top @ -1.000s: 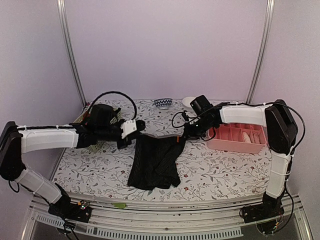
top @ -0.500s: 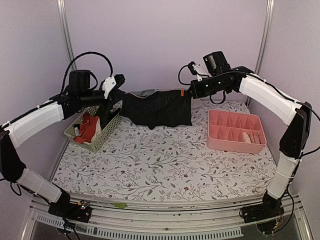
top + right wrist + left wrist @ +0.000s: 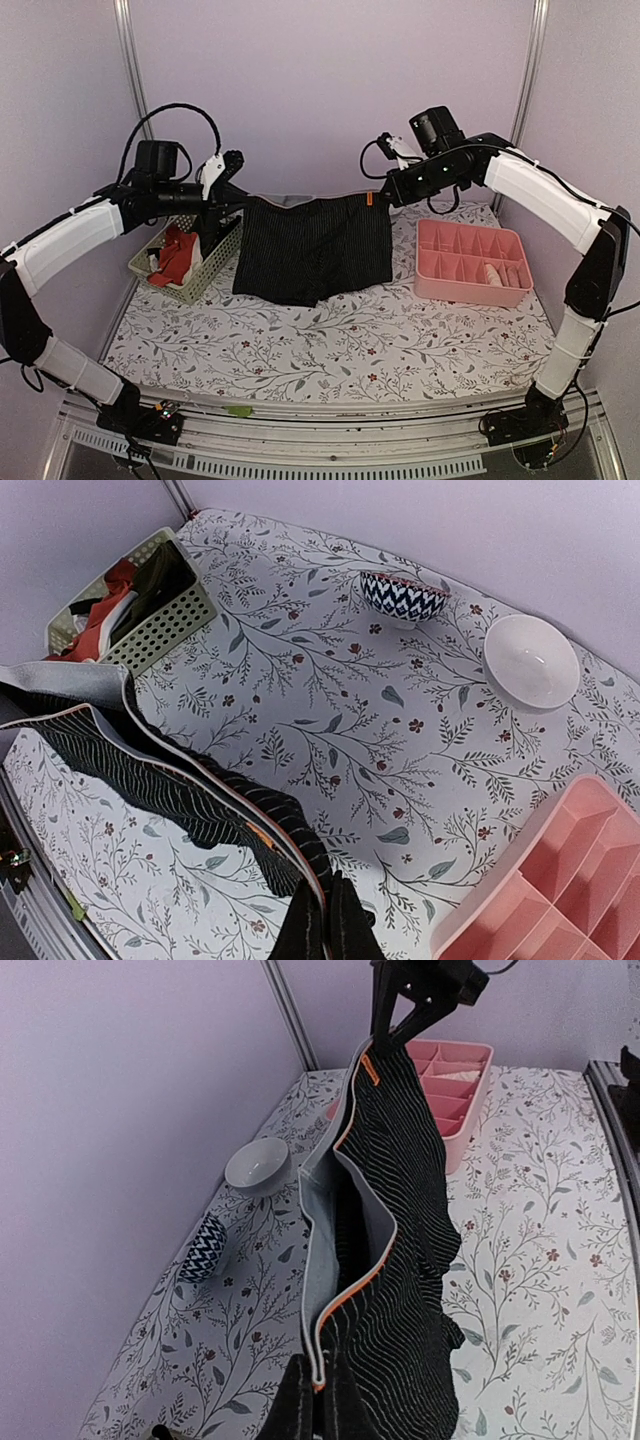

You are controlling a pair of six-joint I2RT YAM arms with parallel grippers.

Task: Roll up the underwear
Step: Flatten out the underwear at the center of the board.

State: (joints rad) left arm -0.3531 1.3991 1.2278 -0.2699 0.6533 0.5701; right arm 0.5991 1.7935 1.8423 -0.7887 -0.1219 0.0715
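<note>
Over the table [image 3: 420, 335], black underwear [image 3: 315, 250] now hangs lower.

The black underwear [image 3: 315, 250] has been lifted off the table [image 3: 330, 345] and now hangs spread.

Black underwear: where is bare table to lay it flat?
The near table, front edge up to the hanging black underwear, is bare. Crowded: green basket far left, pink tray right, patterned bowl and white bowl behind.

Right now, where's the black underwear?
Top view, centre: the black underwear hangs over the table, waistband stretched between the left gripper and right gripper, green basket on its left, pink tray on its right.
</note>
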